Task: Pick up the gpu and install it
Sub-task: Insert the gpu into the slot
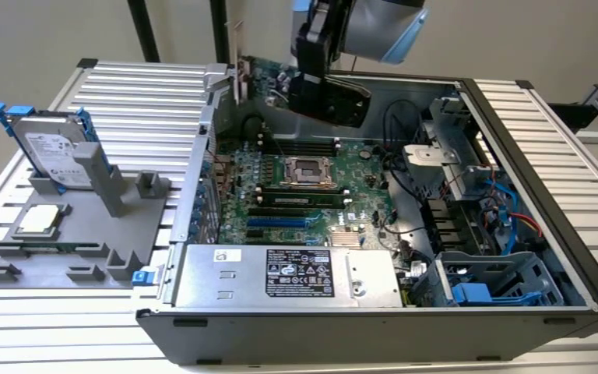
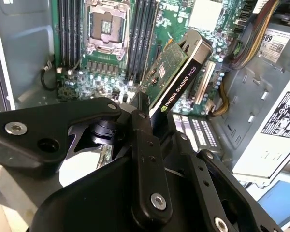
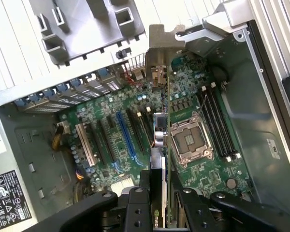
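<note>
Gripping the gpu [image 1: 325, 100] by one long edge and holding it in the air over the far end of the open computer case [image 1: 548, 195], clear of the motherboard [image 1: 310, 195] below. Done by the gripper [image 1: 314, 74], clenched on the card with jaws pulled in to just its thickness, one black finger against each face and touching nothing else.

Seen tilted in the second wrist view, with the green circuit face turned toward the processor socket [image 2: 106, 24] and the black shroud on the other side. Pinned there by one of the fingers [image 2: 146, 140], laid flat along the green face.

Seen edge-on in the first wrist view, running from the clamp out to the silver end bracket [image 3: 159, 46], which points toward the case's slotted rear wall. Lined up in that view between the expansion slots [image 3: 125, 140] and the socket, with the memory slots [image 3: 217, 125] just beyond the socket.

Backed, at the near end of the case in the exterior view, by the grey power supply [image 1: 289, 273].

Flanked on the exterior view's left, close beside the case, by a grey fixture [image 1: 81, 234]. Loaded with a hard drive [image 1: 55, 148] in a blue frame standing on edge, and a square silver processor chip [image 1: 40, 220] lying flat.

Resting, case and fixture alike, on a slatted metal table [image 1: 122, 86].
</note>
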Controlling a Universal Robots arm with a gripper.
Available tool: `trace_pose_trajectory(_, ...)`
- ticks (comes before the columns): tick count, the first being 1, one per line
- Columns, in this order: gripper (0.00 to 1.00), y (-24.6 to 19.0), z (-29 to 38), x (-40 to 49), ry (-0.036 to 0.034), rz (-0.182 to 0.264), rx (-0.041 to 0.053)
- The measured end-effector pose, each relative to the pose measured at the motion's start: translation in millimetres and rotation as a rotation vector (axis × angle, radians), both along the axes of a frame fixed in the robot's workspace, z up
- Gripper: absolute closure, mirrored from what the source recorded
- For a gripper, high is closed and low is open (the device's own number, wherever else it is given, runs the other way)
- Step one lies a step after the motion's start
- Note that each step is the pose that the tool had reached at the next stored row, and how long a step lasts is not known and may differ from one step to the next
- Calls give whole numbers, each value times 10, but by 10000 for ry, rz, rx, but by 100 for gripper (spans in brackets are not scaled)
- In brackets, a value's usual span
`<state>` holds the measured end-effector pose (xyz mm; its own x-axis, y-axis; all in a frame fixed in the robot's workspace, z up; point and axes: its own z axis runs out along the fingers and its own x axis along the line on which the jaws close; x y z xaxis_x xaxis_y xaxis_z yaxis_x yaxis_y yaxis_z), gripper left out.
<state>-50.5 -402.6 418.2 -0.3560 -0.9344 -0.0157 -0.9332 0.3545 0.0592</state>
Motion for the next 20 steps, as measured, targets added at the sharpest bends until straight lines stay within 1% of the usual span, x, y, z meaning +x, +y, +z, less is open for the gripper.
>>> trace_pose_trajectory(20, 100, 0, 0, 0, 0, 1729, 0)
